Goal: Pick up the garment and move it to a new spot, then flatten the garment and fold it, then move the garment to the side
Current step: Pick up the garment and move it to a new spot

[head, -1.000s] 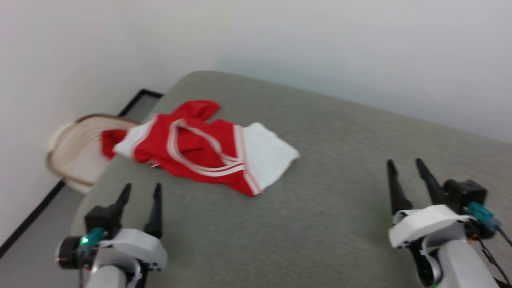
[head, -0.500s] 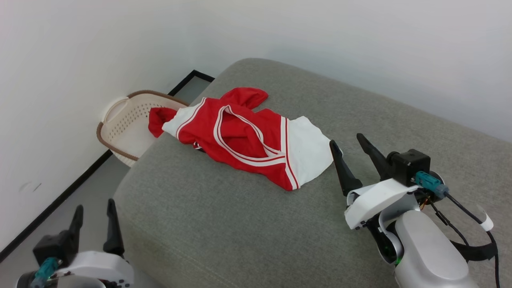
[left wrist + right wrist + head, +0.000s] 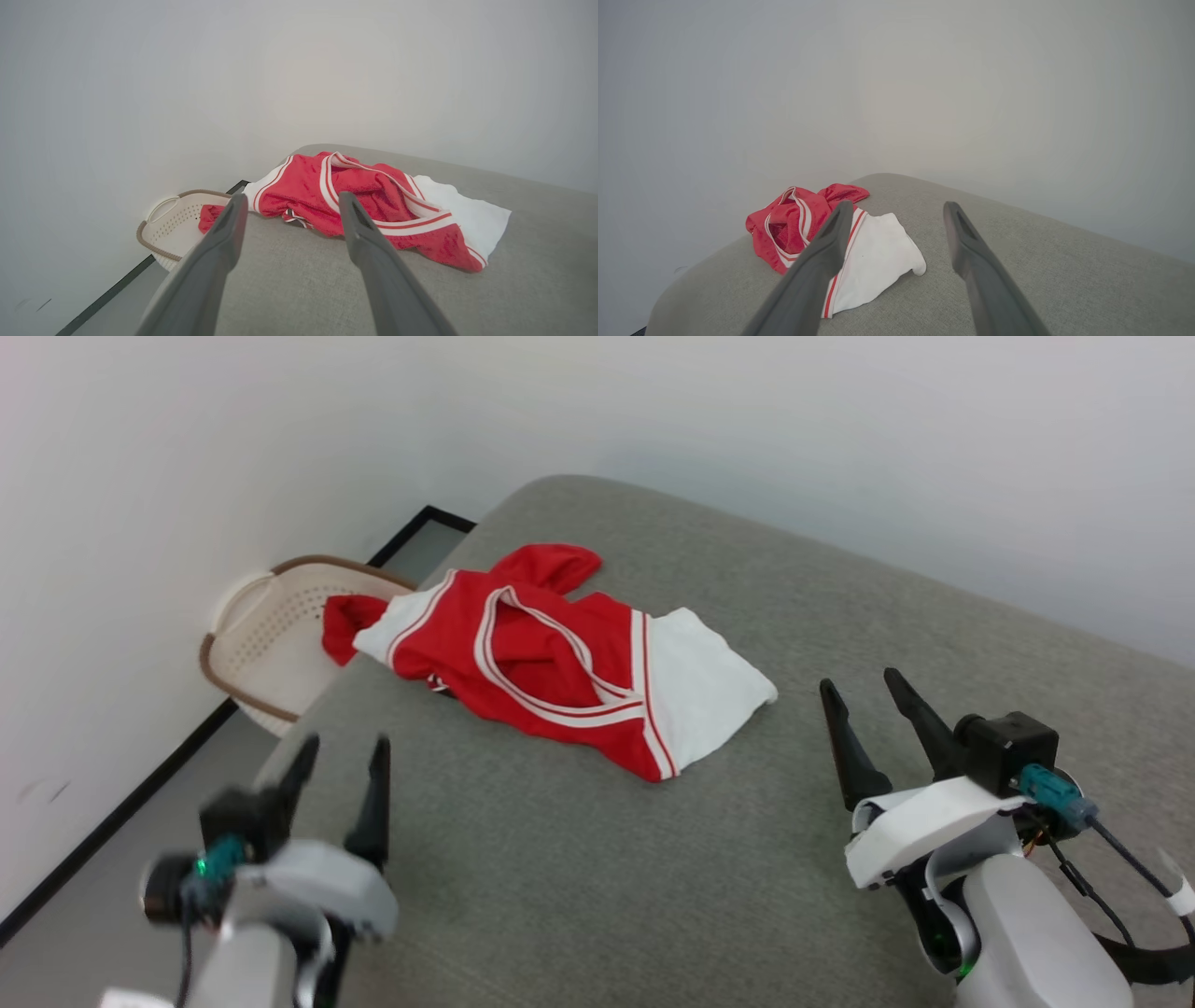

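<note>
Garment [image 3: 537, 677], red with white sleeves, crumpled on the grey cushion's [image 3: 653, 877] far-left part, long axis far-left to near-right, red end drooping over the edge by a basket [image 3: 252, 653]; left gripper [image 3: 344, 751] near-left of it, right gripper [image 3: 859, 683] right of its white sleeve, both spread wide, empty, not touching it.

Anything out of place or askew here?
The garment lies crumpled, not flat, near the far left corner of the grey cushion, and one red end droops over the edge towards the basket on the floor. Nothing else stands out.
</note>
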Robot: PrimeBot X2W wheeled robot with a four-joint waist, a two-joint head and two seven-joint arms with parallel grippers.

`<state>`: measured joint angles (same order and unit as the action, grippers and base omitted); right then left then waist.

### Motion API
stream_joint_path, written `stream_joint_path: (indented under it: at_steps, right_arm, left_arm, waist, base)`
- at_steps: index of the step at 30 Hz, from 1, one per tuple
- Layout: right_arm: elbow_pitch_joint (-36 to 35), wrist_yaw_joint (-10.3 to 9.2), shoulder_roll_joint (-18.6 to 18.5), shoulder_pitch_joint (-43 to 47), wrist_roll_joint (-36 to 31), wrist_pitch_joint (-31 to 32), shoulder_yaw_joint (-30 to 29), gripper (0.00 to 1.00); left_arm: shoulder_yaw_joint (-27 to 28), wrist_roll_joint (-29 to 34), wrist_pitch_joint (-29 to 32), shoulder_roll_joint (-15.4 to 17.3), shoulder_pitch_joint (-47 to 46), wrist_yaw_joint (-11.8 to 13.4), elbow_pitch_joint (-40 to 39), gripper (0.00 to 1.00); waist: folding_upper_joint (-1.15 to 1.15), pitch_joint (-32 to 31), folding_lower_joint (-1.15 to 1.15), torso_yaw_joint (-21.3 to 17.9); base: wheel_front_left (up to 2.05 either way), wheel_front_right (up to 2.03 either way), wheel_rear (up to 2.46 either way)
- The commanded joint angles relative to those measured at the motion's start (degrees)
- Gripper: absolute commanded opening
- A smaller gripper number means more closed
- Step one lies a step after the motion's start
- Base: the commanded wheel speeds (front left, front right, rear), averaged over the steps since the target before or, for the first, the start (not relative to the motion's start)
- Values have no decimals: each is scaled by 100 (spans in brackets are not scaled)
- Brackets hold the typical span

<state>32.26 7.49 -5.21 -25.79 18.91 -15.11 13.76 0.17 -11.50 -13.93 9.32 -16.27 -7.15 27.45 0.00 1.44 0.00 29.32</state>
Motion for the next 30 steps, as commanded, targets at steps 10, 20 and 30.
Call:
stream_joint_path:
  at_steps: [10, 20, 30]
  right_arm:
    - [-475, -1, 40, -107, -162, -4, 255, 100]
    - [-525, 0, 35, -239, -77, -4, 456, 100]
    - [-597, -1, -47, -383, -129, 22, 686, 100]
  left_arm:
    - [-617, -595, 273, 725, -1921, -34, 1130, 100]
    - [-1097, -2276, 2632, 1394, -3282, -29, 2716, 100]
    - [-1635, -3421, 4661, 1817, -3377, -30, 2744, 100]
  waist:
    - [0, 803, 0, -1353]
    - [0, 1016, 0, -2160]
    - [0, 1279, 0, -2592]
  base:
    - [0, 0, 0]
    - [0, 0, 0]
    - [0, 0, 0]
